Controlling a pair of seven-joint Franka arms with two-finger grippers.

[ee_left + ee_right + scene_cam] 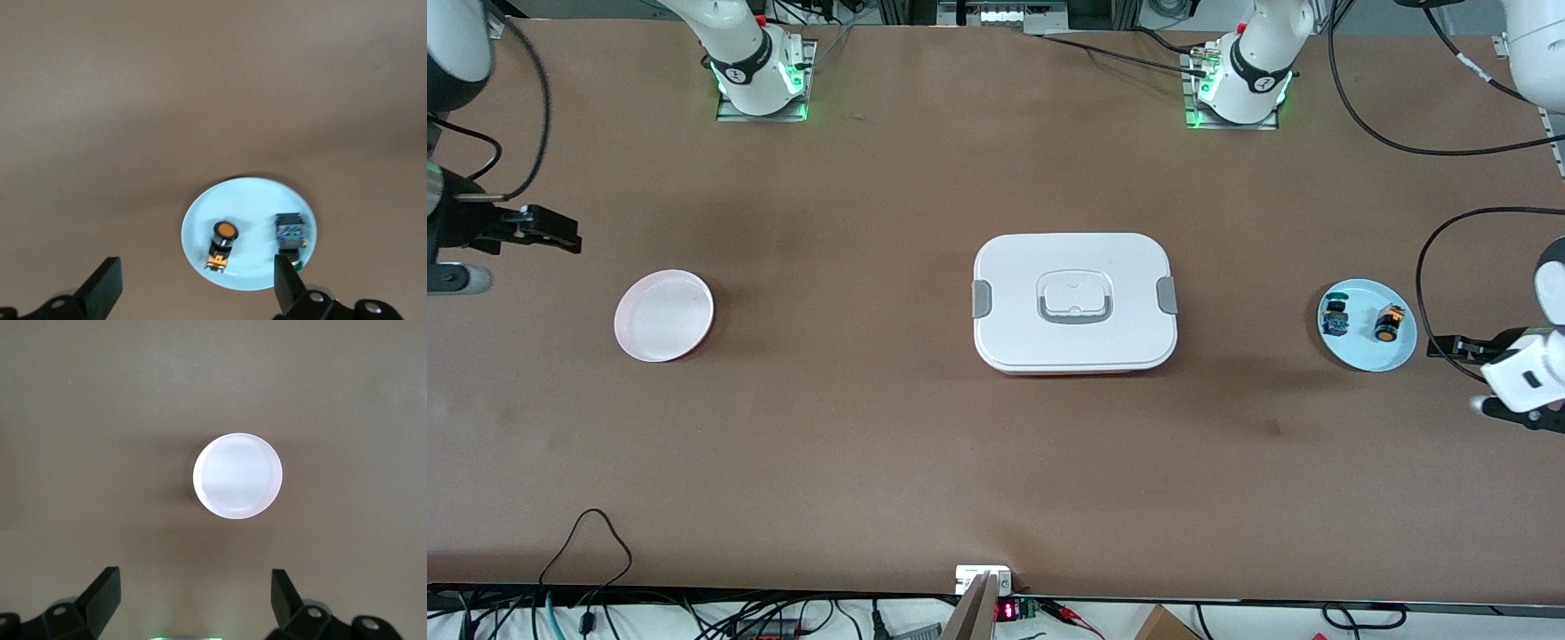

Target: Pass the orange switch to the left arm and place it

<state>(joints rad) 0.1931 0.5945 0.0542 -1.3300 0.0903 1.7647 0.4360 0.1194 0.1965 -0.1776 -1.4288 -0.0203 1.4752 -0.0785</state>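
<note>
White jointed arms (747,53) with black bands, green-lit bases, black cables and black two-fingered claws.

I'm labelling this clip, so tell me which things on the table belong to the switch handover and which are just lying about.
Part of the job:
- orange switch on the blue plate
- box mid-table, to be avoided
- left gripper, fingers open, over the table beside the blue plate
- right gripper, fingers open, waiting beside the pink plate

Just lying about:
- blue-marked switch, sharing the blue plate

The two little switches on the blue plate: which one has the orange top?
The orange switch, on the blue plate nearer the table's end; the other switch beside it has blue markings.
</note>
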